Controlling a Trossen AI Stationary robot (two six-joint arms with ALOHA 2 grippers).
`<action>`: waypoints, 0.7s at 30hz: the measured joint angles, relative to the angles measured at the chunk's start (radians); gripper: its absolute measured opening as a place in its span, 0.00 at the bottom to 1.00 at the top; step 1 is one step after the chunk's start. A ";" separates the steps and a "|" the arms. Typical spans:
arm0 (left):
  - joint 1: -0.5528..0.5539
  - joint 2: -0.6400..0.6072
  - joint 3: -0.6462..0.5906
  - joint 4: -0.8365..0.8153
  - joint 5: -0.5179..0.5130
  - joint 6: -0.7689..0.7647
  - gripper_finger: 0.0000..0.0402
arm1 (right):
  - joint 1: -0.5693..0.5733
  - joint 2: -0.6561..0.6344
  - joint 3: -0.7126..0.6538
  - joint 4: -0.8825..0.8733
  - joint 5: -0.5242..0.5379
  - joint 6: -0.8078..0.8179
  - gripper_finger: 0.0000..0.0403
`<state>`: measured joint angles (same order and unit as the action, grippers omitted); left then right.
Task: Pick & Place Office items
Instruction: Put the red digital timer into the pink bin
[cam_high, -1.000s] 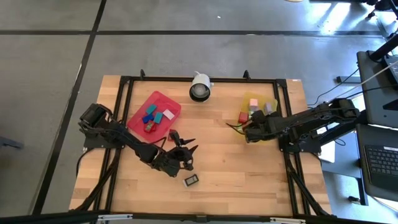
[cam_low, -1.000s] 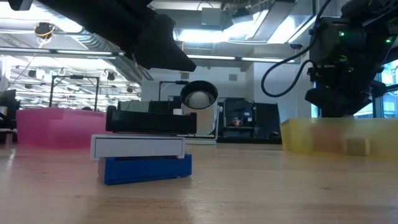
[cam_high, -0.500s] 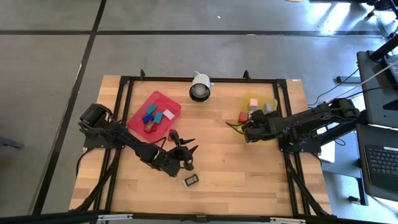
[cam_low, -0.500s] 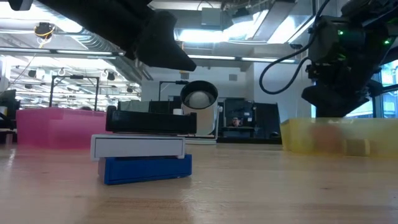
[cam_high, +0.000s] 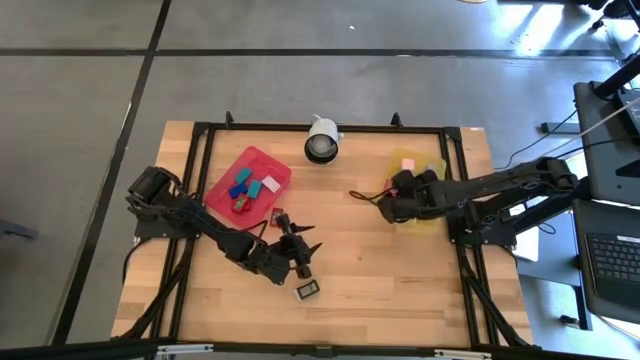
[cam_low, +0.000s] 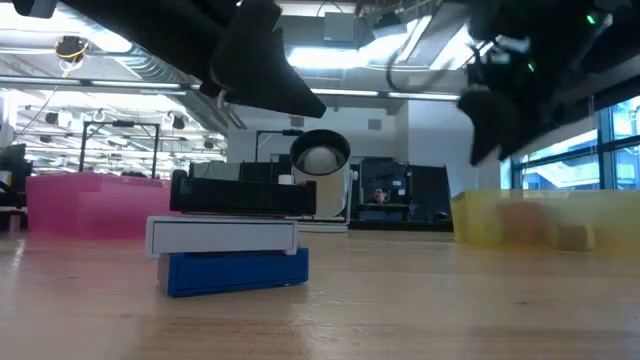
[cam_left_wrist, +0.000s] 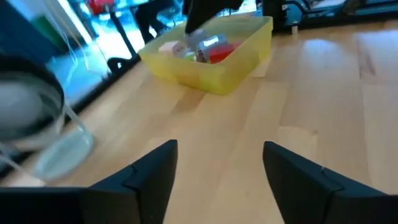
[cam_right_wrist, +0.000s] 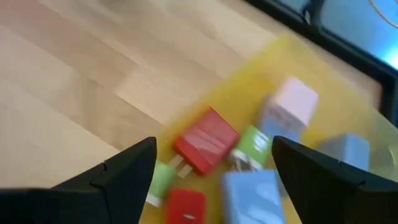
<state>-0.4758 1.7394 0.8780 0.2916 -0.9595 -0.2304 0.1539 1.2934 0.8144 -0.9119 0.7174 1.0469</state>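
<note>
While the left gripper (cam_high: 298, 252) hangs almost where it was a second ago, just above the black piece (cam_high: 308, 291) on top of a white and a blue one, the right gripper (cam_high: 390, 205) has swung. It was at the yellow tray's (cam_high: 436, 215) near edge, on the side facing the middle of the table; now it sits up over that tray, and its wrist camera looks down at a slant on the pieces inside – a red one (cam_right_wrist: 204, 149), a green one (cam_right_wrist: 252, 149), a pink one (cam_right_wrist: 293, 99) and a bluish one (cam_right_wrist: 252, 193). Its fingers (cam_right_wrist: 122, 171) stand wide apart with nothing between them.

The left jaws have turned slightly, tips now pointing right, past the black piece; they too are apart and empty. That piece lies on its stack, well away from the yellow tray, between it and the table's front edge. More pieces rest in the red tray (cam_high: 276, 167), far across from the yellow one.

My reading – the right arm has finished at the yellow tray, or is sizing up a pick there, and the black piece is the left arm's next job.
</note>
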 joint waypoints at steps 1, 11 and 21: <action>0.004 -0.005 0.000 -0.013 0.005 -0.038 0.60 | 0.000 0.000 0.024 0.000 0.000 -0.014 0.80; 0.140 -0.116 0.000 -0.518 0.385 -0.691 0.65 | 0.042 0.000 0.109 0.022 0.008 -0.071 0.79; 0.204 -0.110 -0.001 -0.751 0.460 -0.942 0.65 | 0.056 0.000 0.109 0.018 0.002 -0.039 0.79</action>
<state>-0.2720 1.6291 0.8768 -0.4592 -0.4992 -1.1724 0.2096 1.2938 0.9237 -0.8943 0.7197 1.0075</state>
